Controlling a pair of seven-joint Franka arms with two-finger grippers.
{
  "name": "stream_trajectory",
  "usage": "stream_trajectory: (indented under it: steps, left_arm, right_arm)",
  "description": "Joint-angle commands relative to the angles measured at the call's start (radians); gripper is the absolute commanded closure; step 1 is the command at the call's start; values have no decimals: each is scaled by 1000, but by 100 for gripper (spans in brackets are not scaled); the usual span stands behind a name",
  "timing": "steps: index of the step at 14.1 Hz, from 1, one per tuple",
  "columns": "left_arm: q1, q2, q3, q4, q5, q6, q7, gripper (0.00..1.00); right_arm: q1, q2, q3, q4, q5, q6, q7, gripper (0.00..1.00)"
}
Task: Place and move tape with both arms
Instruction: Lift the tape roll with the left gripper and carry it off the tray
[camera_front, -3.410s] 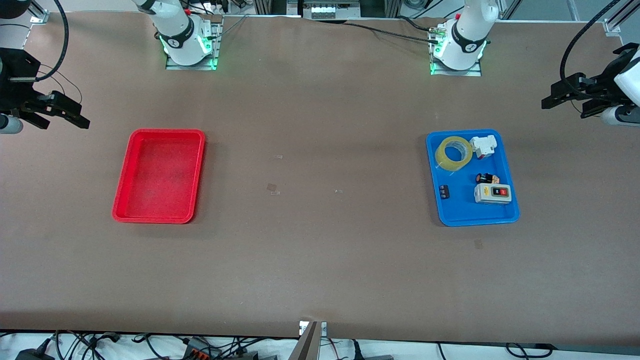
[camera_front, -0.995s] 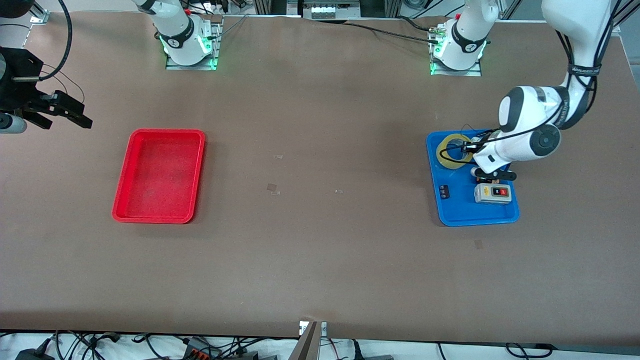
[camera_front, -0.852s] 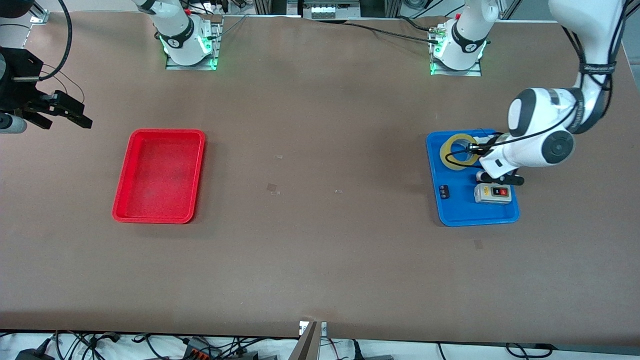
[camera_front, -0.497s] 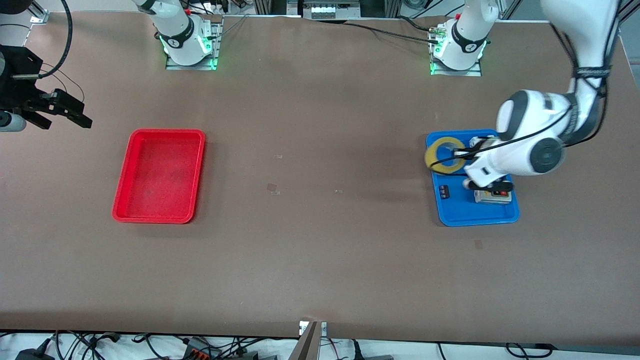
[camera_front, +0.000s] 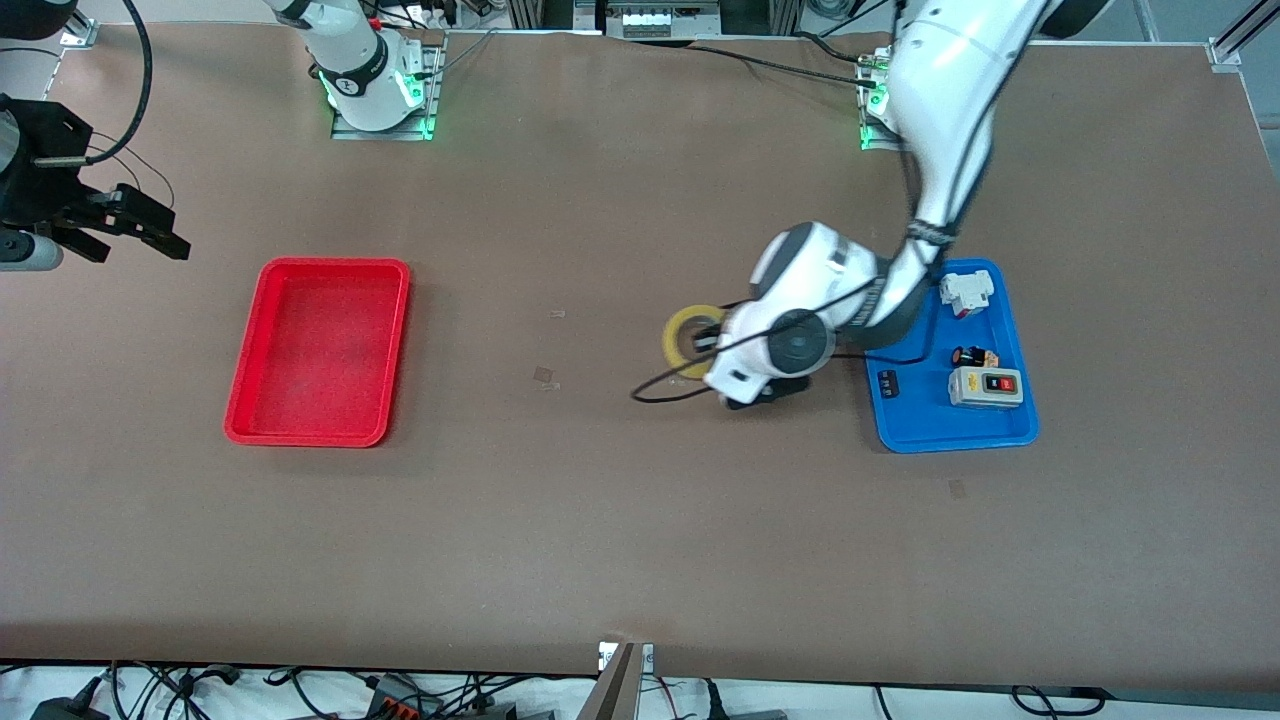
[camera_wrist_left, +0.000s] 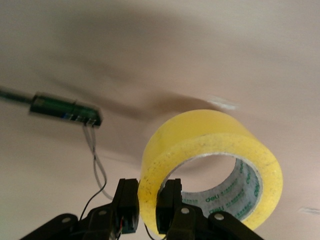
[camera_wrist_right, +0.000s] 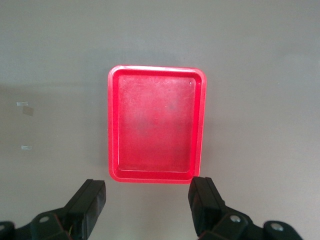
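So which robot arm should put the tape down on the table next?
The left arm, probably. Its left gripper already pinches the tape over the bare table, while the right gripper waits, jaws open, past the red tray.

Your left arm (camera_front: 940, 90) is glossy white with rounded casings, a dark grey disc on its wrist joint (camera_front: 800, 345) and a dark band near the elbow. A thin black cable (camera_front: 660, 392) loops off the wrist. Both white bases (camera_front: 370, 75) carry a black collar with a small logo, sit on metal plates along the bench's edge and glow green. Your left tool (camera_wrist_left: 147, 210) has black fingers fixed with silver screws. Your right tool (camera_wrist_right: 147, 200) is black too, with blocky fingers (camera_wrist_right: 87, 202), silver screws and black cabling.
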Motion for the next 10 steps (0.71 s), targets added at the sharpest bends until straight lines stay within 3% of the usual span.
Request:
stream_trajectory:
  steps: [1, 2, 4, 6, 10]
  left_arm:
    - [-73, 68, 10, 82, -39, 108, -108, 90]
    - [-96, 85, 10, 82, -38, 161, -154, 71]
    - [-110, 93, 12, 80, -20, 196, -180, 0]
    - [-97, 70, 16, 80, -16, 161, -182, 0]
    - [-22, -97, 71, 77, 43, -42, -170, 0]
  right_arm:
    - [-6, 23, 3, 8, 11, -5, -20, 1]
    - [-4, 29, 3, 8, 9, -4, -20, 1]
    - [13, 58, 3, 6, -2, -8, -21, 1]
    - [19, 71, 4, 8, 1, -5, -20, 1]
    - [74, 143, 4, 8, 14, 3, -3, 1]
